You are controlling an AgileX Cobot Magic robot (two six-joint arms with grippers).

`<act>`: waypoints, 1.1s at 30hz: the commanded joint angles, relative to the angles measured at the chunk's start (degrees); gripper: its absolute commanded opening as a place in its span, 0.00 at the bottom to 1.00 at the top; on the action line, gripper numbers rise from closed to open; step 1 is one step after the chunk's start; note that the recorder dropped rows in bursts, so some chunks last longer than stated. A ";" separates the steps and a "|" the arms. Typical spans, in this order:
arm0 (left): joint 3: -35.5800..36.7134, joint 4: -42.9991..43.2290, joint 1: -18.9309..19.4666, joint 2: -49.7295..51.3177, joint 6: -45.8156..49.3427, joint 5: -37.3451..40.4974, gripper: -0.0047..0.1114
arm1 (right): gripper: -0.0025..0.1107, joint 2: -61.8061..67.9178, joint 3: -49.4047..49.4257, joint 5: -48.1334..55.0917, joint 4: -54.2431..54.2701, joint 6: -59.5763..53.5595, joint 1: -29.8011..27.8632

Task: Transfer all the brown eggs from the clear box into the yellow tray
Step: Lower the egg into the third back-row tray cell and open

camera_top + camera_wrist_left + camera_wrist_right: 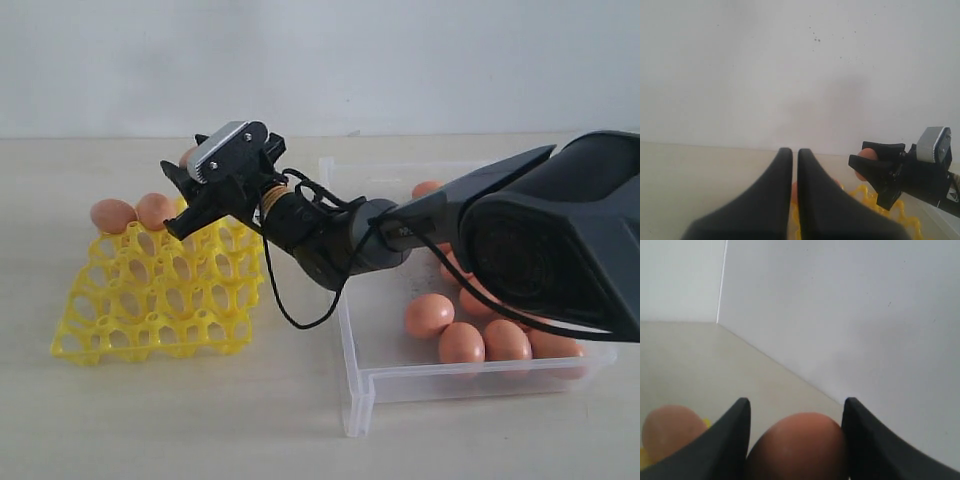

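**Worktop**: pale, matt and flat. It carries both containers and meets a plain white wall at the rear.

**Right arm**: smooth dark grey housing. Its base is cut off at the right edge of the exterior view. The arm extends leftward across the clear box and ends over the far edge of the yellow tray. A black cable loops under the wrist.

**Clear box**: transparent plastic, rectangular, with low walls, on the right of the worktop. The arm covers much of its floor.

**Yellow tray**: bright plastic lattice of cup cells with pointed pegs. It lies left of the box, near it but not touching.

**Brown eggs**: smooth, matt and oval. Several lie in the near right part of the box. The arm hides others, so the count cannot be told. Two more sit side by side in the tray's far-left cells.

**Right fingers**: black and tapered, spread around one egg and pinching it by its sides. The exterior view shows only a sliver of this egg. Whether it touches a cell cannot be told.

**Left fingers**: black, blurred, pressed together with nothing between them. Of the left arm, only these show.
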 commanded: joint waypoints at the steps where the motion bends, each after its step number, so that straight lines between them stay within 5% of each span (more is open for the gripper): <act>1: -0.16 0.15 -0.29 -0.10 0.55 0.22 0.07 | 0.02 0.89 -0.68 -0.69 0.11 0.93 0.00; 33: -0.16 0.15 -0.29 -0.10 0.97 0.22 0.07 | 0.02 1.10 -1.20 5.25 -4.04 3.84 0.00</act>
